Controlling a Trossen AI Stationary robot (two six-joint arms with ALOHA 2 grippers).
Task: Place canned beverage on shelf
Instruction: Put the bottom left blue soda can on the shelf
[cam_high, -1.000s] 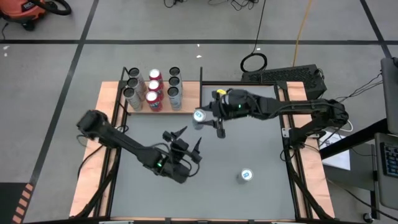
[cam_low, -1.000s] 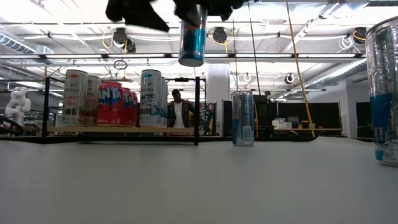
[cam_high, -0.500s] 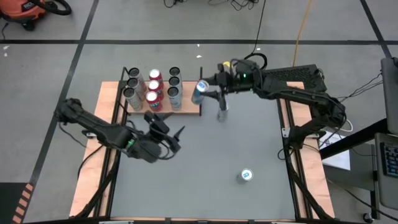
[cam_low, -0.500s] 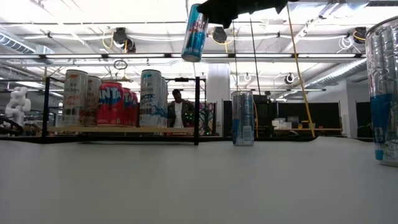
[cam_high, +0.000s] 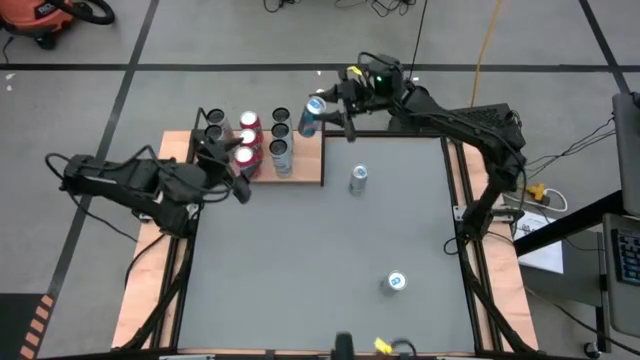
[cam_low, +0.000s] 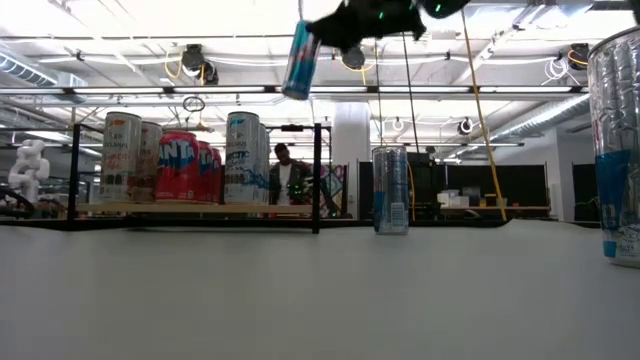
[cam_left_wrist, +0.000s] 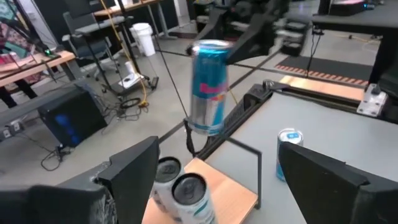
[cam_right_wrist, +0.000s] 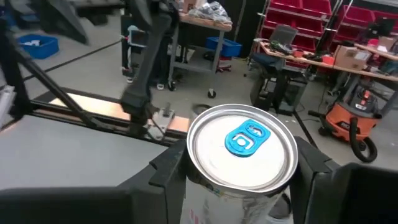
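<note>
The right gripper (cam_high: 322, 112) pinches the can (cam_high: 312, 116) aloft, tilted, just past the shelf's (cam_high: 305, 165) far right corner. The shelf lies below and toward the table from it. The left gripper (cam_high: 222, 165), spread, hangs beside the shelf.

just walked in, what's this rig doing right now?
It's stocking cans on the shelf. The right gripper holds a blue can tilted in the air above the shelf's far corner, not yet set down. The left gripper hovers open by the cans on the shelf. Two more cans stand on the table.
</note>
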